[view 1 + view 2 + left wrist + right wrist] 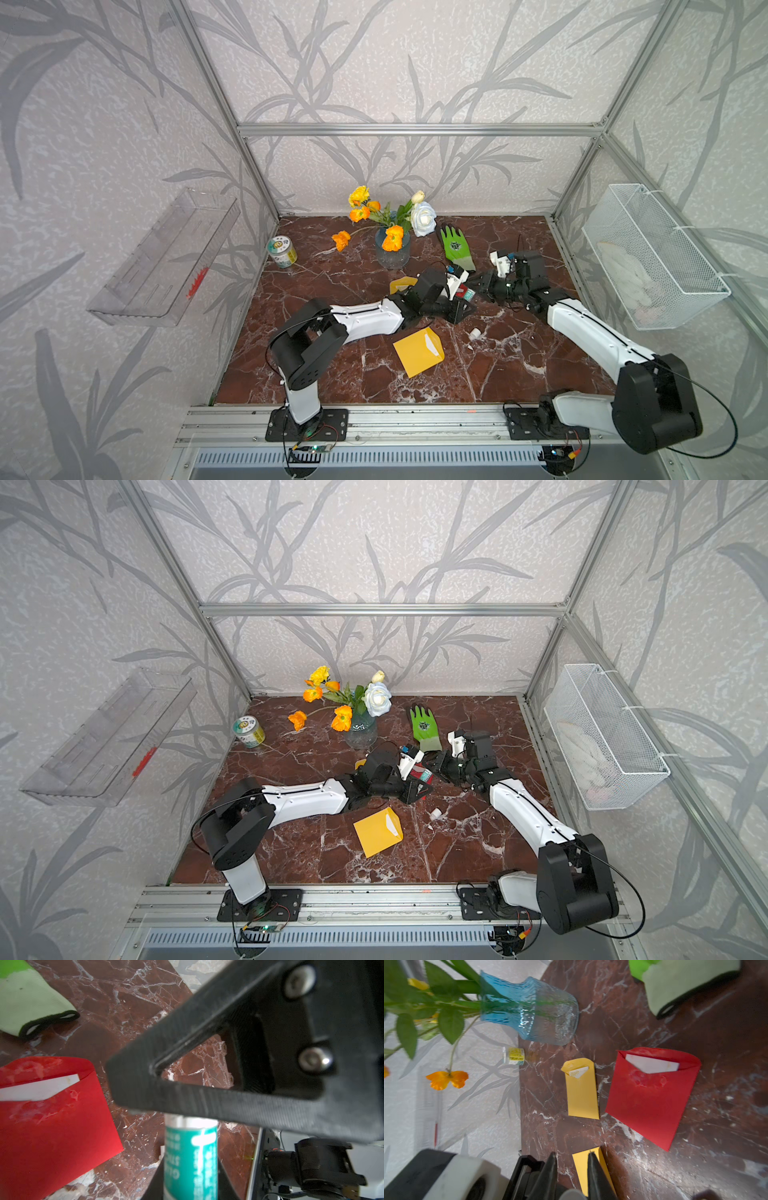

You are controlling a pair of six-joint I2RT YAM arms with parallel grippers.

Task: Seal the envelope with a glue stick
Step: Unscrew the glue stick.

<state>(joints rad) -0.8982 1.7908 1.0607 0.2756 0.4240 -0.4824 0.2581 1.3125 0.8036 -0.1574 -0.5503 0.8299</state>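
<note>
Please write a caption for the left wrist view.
Left gripper holds the glue stick; the red envelope lies nearby on the table.

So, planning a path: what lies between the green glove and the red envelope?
Only bare marble tabletop separates green glove and red envelope; left wrist view shows it.

Soft, even daylight (wrist views blur close-up).

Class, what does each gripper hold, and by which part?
The left gripper holds the glue stick by its labelled body; whether the right gripper grips anything cannot be told.
</note>
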